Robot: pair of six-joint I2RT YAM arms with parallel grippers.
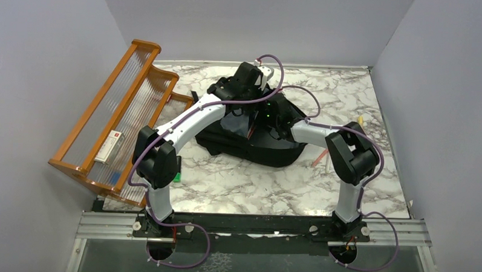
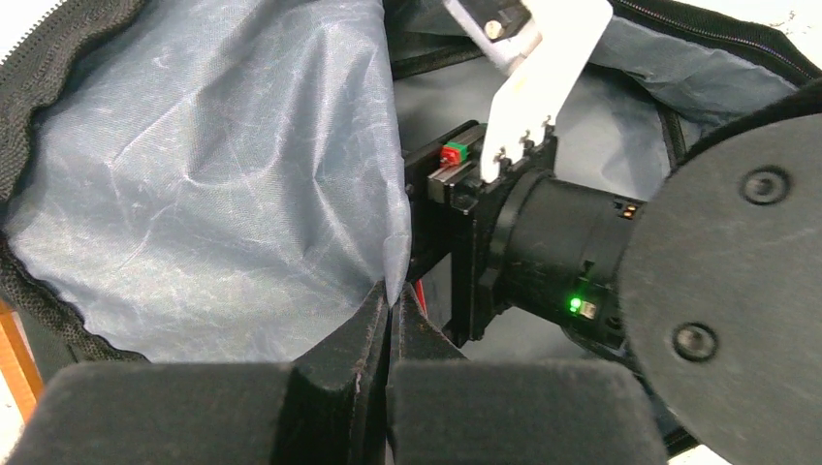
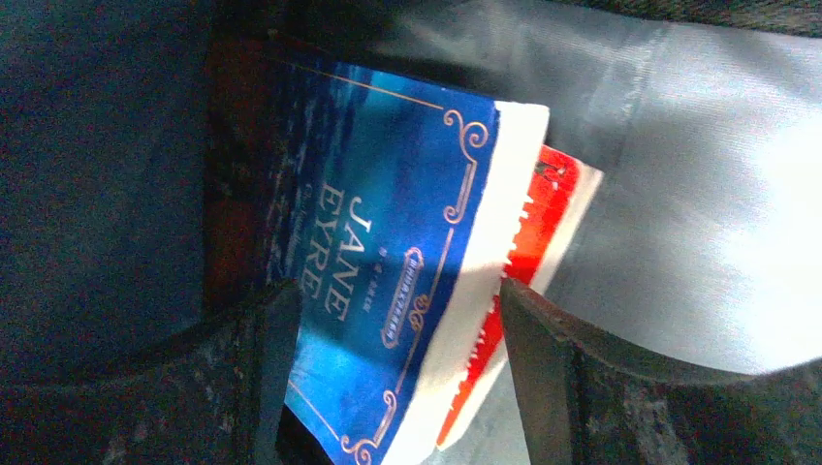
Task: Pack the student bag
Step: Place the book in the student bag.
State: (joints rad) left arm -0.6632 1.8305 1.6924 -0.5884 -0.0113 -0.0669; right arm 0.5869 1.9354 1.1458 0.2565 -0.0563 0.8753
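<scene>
The student bag, a black backpack, lies in the middle of the marble table with both arms reaching into its open mouth. My left gripper is shut on a fold of the bag's grey lining and holds it up. My right gripper is inside the bag, its fingers spread wide. A blue "Jane Eyre" book stands between and beyond them, a red-and-white item against its far side. The left finger overlaps the blue cover. The right wrist shows in the left wrist view.
An orange wooden rack leans at the table's left, a small box in it. Thin pens or pencils lie right of the bag. A small green thing sits by the left arm. Grey walls close in three sides.
</scene>
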